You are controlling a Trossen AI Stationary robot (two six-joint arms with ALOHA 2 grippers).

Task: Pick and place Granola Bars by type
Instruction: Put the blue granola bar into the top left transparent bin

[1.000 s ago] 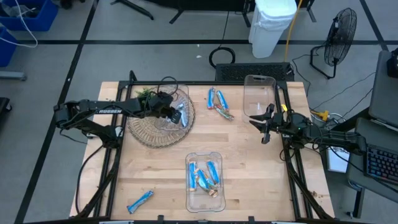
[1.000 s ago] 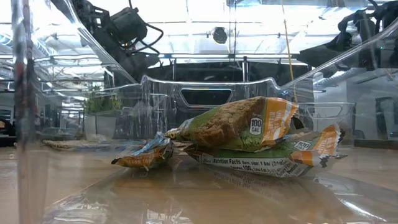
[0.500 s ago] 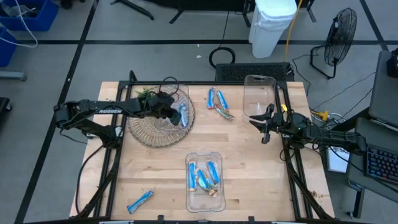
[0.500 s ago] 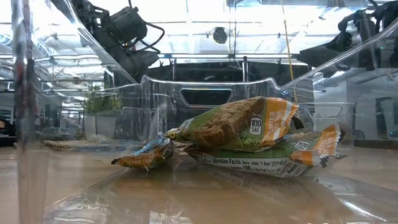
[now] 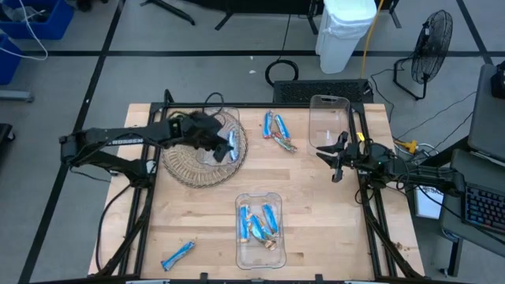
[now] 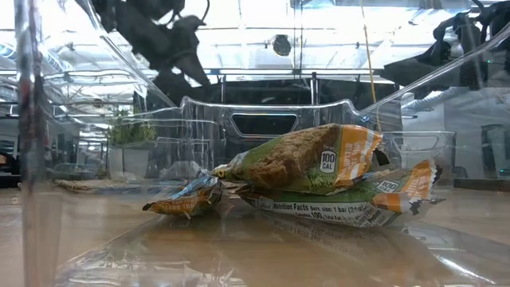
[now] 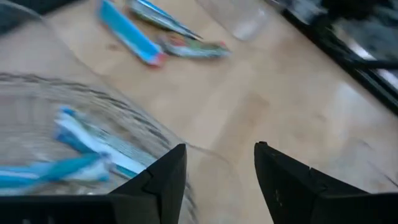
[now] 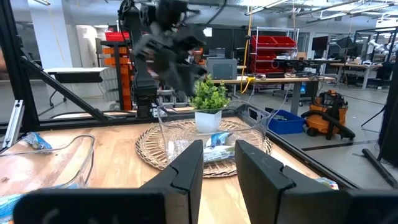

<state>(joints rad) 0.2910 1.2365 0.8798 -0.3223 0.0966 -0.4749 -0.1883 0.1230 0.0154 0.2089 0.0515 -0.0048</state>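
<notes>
Left gripper over the clear glass bowl, fingers part-open with nothing between them; blue bars lying in the bowl directly below, seen through its wall. Right gripper parked beside the empty clear tub at the right edge, fingers part-open, a narrow gap, holding nothing.

Granola Bars in four spots: blue ones in the bowl; a loose cluster on bare wood between bowl and empty tub; several in the clear tray at front centre, blue plus tan-wrapped ones in the low view; one stray blue bar at the front-left corner. Bowl on a woven mat, small green plant to its left.

Handling, as judged: light, slim, foil slick and crinkly, contents likely crumbly under hard squeeze. Best taken across the short width at mid-length, jaws square to the long axis; end seams flimsy, likely to slip. Stray bar lies flat on wood, so a low approach needed. Clustered bars overlap; risk of lifting two.
</notes>
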